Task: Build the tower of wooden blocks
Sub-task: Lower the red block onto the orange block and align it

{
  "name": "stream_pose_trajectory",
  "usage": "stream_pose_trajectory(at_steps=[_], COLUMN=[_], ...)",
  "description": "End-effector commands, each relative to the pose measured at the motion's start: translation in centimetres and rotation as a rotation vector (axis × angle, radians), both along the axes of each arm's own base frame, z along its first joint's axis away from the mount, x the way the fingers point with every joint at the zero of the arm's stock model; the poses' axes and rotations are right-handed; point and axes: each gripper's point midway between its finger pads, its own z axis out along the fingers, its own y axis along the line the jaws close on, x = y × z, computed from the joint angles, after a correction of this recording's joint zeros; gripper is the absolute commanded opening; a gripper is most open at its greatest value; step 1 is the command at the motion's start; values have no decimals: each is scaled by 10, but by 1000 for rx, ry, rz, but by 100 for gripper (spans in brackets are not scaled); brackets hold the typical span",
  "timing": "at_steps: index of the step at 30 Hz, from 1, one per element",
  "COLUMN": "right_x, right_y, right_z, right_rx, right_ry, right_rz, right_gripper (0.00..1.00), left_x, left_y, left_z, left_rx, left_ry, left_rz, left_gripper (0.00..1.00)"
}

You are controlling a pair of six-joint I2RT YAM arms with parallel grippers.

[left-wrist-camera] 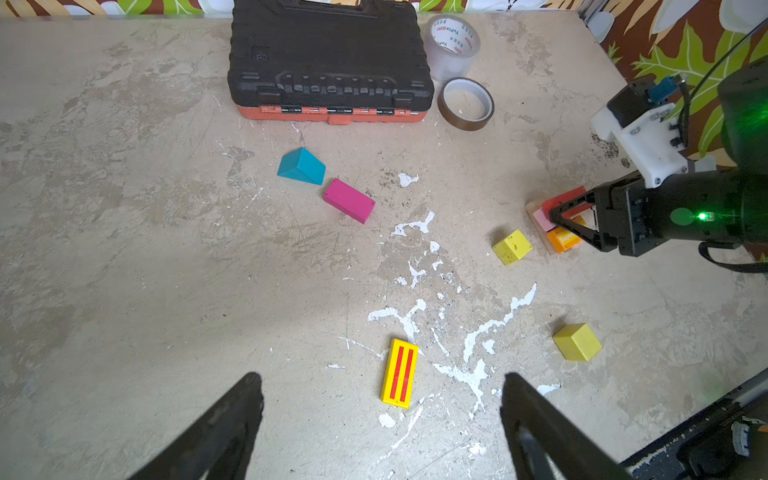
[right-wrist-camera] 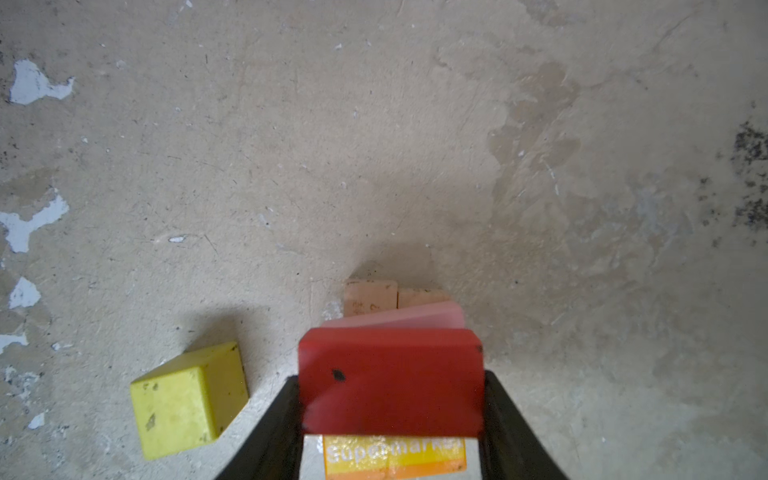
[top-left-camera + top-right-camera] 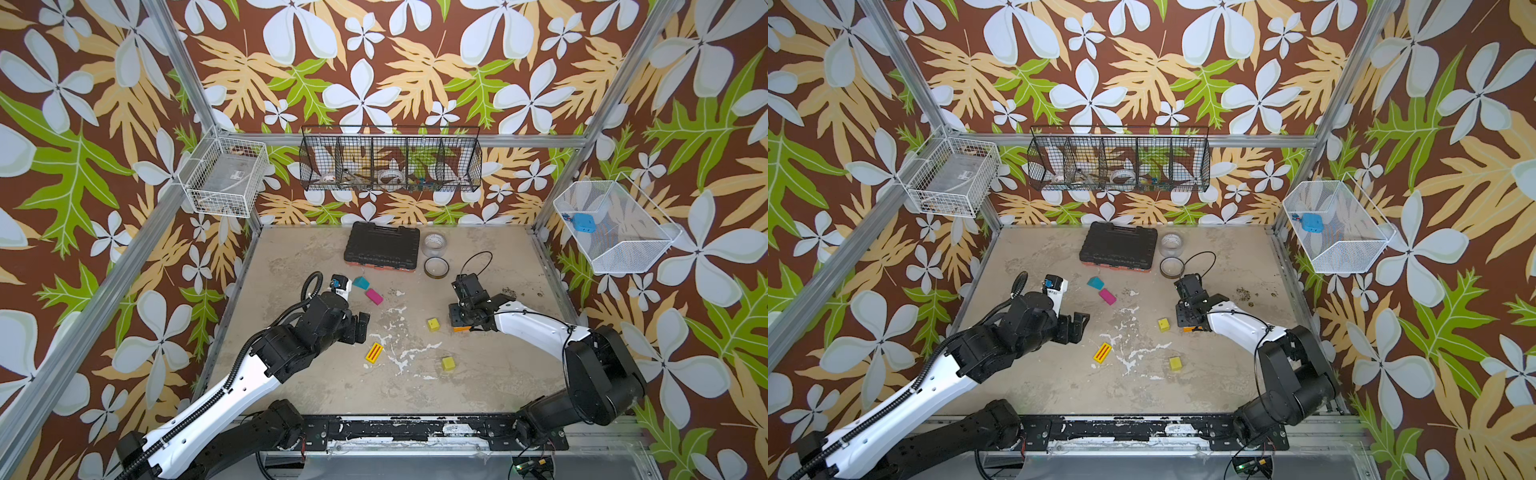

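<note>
The right pincer (image 2: 390,399) holds the red block (image 2: 390,374) crosswise over the pink block (image 2: 415,318) on wood bars (image 2: 370,297); the left pincer (image 1: 380,376) is wide.

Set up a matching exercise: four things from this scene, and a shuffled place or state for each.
Things:
1. teal wedge
2. red block
3. striped yellow brick
4. left gripper

Places or states:
a. jaws open, holding nothing
b. between the jaws of the right gripper
c. right beside the magenta block
d. lying by itself, closest to the left gripper

Pairs: 1-c, 2-b, 3-d, 4-a
</note>
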Motion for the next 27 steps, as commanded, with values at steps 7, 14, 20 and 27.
stream_pose_trajectory(at_steps=[7, 14, 20, 27], right_x=[2, 1, 1, 4], right_y=[-2, -3, -3, -3], right_z=[-2, -3, -7, -14], right_rx=[-6, -11, -15, -30], right_ry=[8, 12, 19, 40], right_rz=[-7, -11, -12, -16], right_gripper=[53, 71, 81, 81], left_x=[1, 1, 1, 1], left_y=[0, 0, 0, 0], left_z=[3, 3, 3, 2], left_rx=[-9, -12, -11, -10], left_ry=[-11, -12, -12, -8], left_rz=[8, 8, 8, 7], left_gripper=[91, 91, 91, 91])
